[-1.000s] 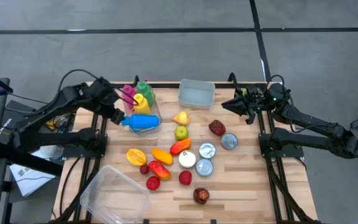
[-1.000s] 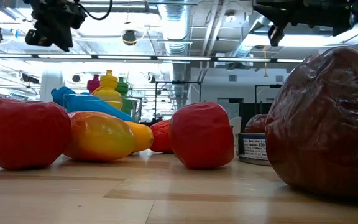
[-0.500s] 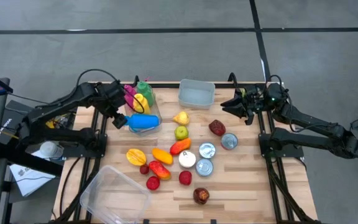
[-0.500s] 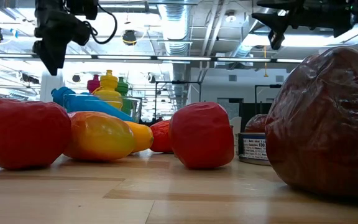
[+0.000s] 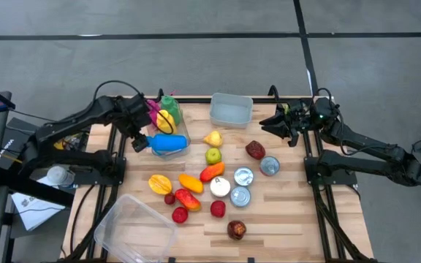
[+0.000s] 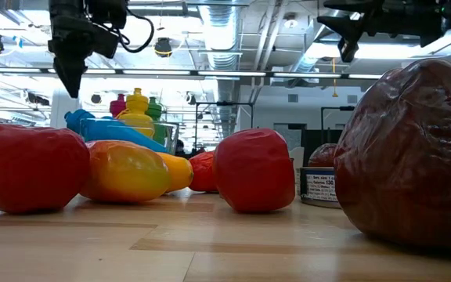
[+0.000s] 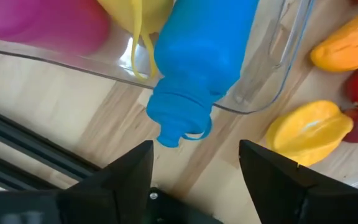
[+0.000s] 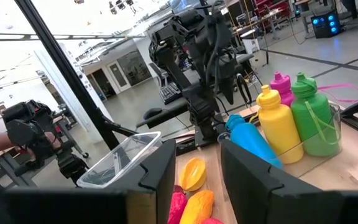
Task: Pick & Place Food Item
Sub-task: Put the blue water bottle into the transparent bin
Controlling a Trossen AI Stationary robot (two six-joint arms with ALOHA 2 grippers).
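Note:
Toy food lies spread over the wooden table: a yellow starfruit [image 5: 159, 183], an orange piece [image 5: 191, 183], a pear [image 5: 212, 139], a green apple [image 5: 213, 155] and several red fruits [image 5: 218, 209]. A blue bottle [image 7: 197, 56] lies on its side in a clear bin [image 7: 272, 68] with upright bottles, its capped neck sticking out over the bin's rim. My left gripper [image 7: 194, 174] points down just beyond that cap, open and empty. My right gripper [image 5: 276, 123] hovers level at the table's right edge, open and empty.
An empty clear tub [image 5: 231, 109] stands at the far middle. A second clear container [image 5: 134, 226] sits at the near left corner. Four cans [image 5: 243, 177] stand right of centre, beside two dark red fruits [image 5: 255, 150]. Bare wood shows at the near right.
My left gripper has tipped and rolled from a slanting pose to point straight down beside the blue bottle's cap, sinking a little. The bottle and the food have stayed where they were.

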